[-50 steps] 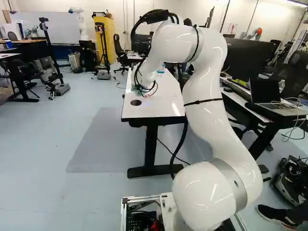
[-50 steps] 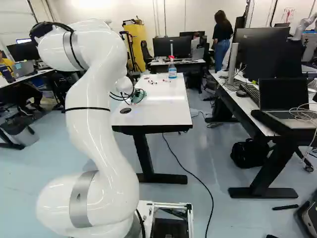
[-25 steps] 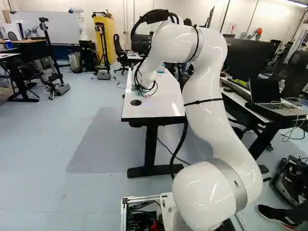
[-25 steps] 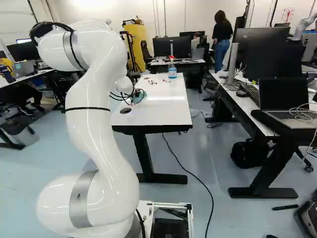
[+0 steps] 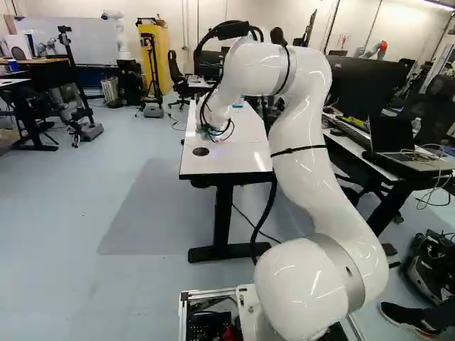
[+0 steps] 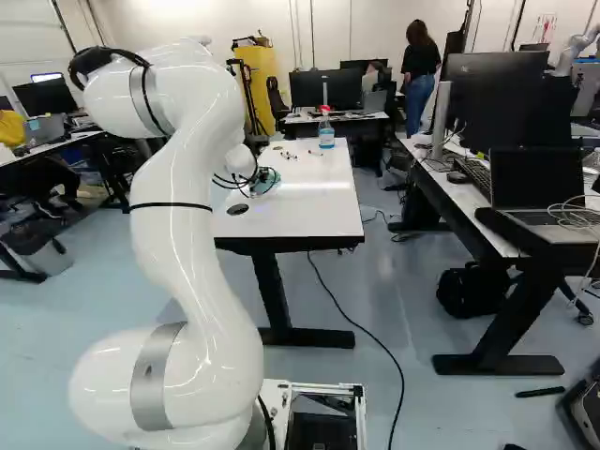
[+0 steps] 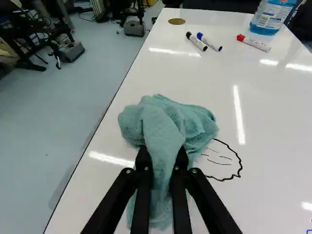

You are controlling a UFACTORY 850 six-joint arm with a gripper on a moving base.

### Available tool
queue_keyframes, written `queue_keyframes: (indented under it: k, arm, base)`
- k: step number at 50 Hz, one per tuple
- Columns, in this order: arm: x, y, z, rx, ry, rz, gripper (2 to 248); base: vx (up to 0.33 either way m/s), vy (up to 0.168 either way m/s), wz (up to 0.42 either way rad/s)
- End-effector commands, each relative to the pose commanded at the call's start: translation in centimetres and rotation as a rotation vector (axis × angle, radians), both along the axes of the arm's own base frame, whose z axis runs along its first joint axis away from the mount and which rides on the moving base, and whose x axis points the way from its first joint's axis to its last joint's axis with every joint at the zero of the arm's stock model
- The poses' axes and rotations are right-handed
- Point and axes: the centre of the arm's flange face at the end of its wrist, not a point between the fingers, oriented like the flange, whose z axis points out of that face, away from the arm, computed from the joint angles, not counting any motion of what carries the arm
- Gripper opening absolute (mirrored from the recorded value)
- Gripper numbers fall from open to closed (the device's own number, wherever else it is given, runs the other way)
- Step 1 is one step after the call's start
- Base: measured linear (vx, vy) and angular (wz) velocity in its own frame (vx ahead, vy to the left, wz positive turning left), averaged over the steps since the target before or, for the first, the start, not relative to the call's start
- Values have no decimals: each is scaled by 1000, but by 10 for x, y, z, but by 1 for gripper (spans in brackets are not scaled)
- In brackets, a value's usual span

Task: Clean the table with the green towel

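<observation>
Green cloth bunches between both fingers of our tool (image 6: 262,181): we have the towel (image 7: 168,124) gripped, its folds on the white worktop (image 7: 275,141). Just beside it we see a wavy black line (image 7: 240,168).

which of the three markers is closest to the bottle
The red-capped marker, lying on its own near the bottle. The black-capped marker and the blue-capped marker lie side by side, farther from it.

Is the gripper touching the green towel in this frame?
Touching. In the wrist view, the gripper has the towel pinched between its two fingers.
</observation>
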Motion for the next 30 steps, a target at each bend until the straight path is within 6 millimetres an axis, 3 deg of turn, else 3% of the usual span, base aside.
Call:
queue_keyframes:
  k: [30]
  arm:
    - [16,-50,-2,1,-9,-71,43]
  base:
    - [0,0,0]
